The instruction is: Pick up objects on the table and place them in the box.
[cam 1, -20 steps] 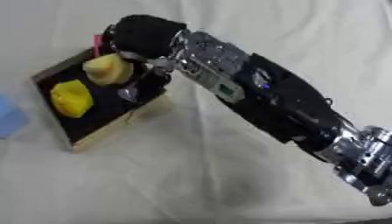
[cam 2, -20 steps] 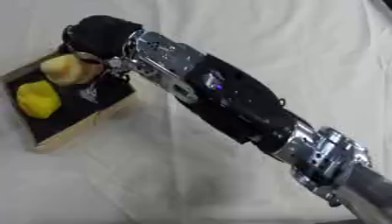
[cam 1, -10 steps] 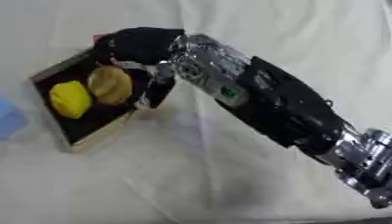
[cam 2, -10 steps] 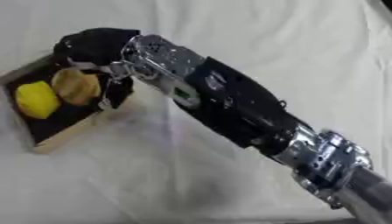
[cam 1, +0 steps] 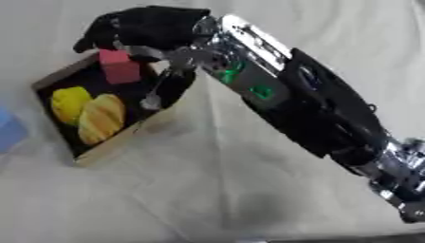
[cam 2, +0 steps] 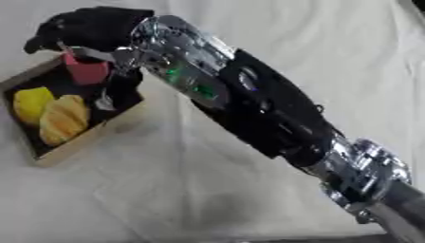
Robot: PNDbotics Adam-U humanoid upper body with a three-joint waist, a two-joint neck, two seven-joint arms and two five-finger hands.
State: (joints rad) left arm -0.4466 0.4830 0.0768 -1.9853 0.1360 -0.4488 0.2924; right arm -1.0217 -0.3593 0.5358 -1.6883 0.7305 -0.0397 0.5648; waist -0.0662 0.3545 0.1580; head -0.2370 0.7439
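White cloth covers the table [cam 1: 207, 190]. On it sits the box [cam 1: 58, 80], which holds a yellow fruit [cam 1: 68, 102], a ridged orange piece [cam 1: 101, 118] beside it, and a red block [cam 1: 120, 66] at the far end. The right hand [cam 1: 145, 28] hovers over that end, fingers opened out above the block; whether they grip it I cannot tell. A blue thing [cam 1: 10, 133] lies outside at the left edge, seemingly left to pack.

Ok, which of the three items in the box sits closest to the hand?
The pink-red block, right beneath the right hand at the box's far end; both yellow pieces lie farther down.
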